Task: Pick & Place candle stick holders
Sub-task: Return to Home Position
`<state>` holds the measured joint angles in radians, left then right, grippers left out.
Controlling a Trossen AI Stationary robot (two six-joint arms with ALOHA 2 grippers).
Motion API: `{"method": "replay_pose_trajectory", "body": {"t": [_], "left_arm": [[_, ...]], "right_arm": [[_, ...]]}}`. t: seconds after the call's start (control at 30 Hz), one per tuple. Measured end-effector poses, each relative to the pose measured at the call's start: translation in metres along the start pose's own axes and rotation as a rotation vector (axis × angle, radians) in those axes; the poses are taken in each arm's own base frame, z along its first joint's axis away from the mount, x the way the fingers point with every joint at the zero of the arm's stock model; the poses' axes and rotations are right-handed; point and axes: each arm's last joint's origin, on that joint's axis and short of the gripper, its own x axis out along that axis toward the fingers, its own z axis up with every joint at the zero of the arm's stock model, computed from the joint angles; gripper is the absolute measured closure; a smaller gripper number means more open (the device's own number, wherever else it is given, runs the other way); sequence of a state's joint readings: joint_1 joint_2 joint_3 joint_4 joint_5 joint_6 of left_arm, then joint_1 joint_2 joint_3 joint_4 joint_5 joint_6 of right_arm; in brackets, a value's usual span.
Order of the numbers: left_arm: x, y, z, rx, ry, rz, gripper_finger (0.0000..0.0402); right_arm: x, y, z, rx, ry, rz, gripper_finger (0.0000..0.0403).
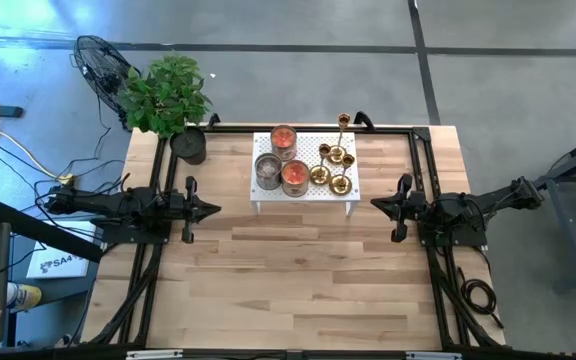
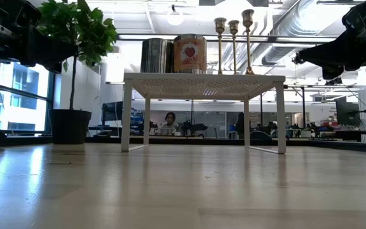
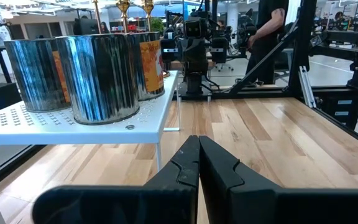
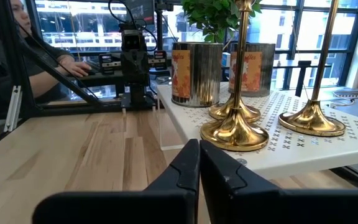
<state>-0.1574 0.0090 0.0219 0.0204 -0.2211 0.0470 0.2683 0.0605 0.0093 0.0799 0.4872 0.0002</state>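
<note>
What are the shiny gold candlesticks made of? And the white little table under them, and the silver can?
The candle stick holders look like polished brass, or brass-plated metal: mirror-bright gold. The white shelf seems painted metal, punched with small holes. The silver can looks like shiny tin, with streaky reflections.

Three shiny gold brass candle stick holders (image 1: 320, 175) stand upright and close together on the right part of a white perforated shelf (image 1: 268, 196). Each has a round flared base, a slim stem and a small cup on top. The taller holder (image 2: 248, 17) rises above the other two.
</note>
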Motion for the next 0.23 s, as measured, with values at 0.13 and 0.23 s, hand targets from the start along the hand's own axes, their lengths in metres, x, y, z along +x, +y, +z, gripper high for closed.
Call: {"method": "replay_pose_trajectory", "body": {"t": [0.13,0.23], "left_arm": [[0.0,0.0,0.0,0.0,0.0,0.0,0.0401],[0.0,0.0,0.0,0.0,0.0,0.0,0.0401]], "right_arm": [[0.0,0.0,0.0,0.0,0.0,0.0,0.0397],[0.0,0.0,0.0,0.0,0.0,0.0,0.0395]]}}
